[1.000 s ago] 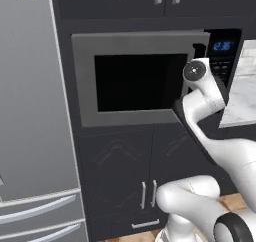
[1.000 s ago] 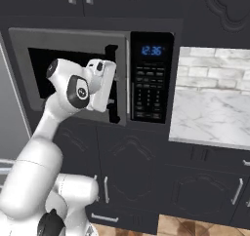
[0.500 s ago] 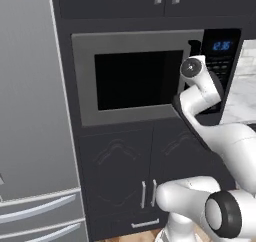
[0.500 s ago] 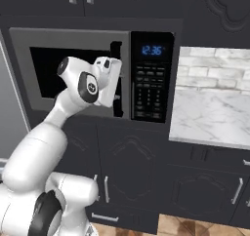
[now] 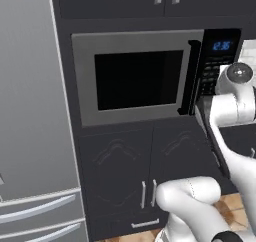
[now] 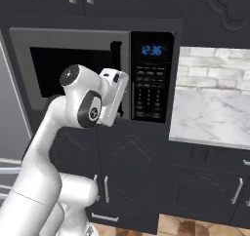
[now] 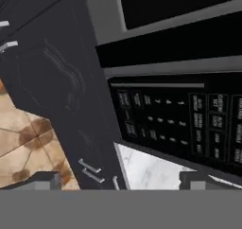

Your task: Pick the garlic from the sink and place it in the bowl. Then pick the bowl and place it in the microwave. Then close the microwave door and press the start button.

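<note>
The microwave (image 5: 150,76) is built into dark cabinets. Its grey-framed microwave door (image 5: 132,78) (image 6: 68,64) with the black window lies flat against the front, and its black bar handle (image 5: 192,76) is next to the control panel. The black panel (image 6: 150,84) (image 7: 189,124) with the blue display (image 6: 152,50) is to the right of the door. My gripper (image 7: 121,180) (image 6: 116,96) hovers just in front of the panel's lower buttons. It is open, with both fingertips far apart and nothing between them. The garlic, the bowl and the sink are out of view.
A tall grey fridge (image 5: 30,111) stands left of the microwave. Dark cabinet doors with steel handles (image 5: 130,171) are below it. A marble counter and backsplash (image 6: 210,108) lie to the right. My own arm (image 5: 232,106) crosses in front of the panel.
The microwave door has swung from slightly ajar to flat against the front. My arm and hand have moved right, from the door's handle side to the control panel.
</note>
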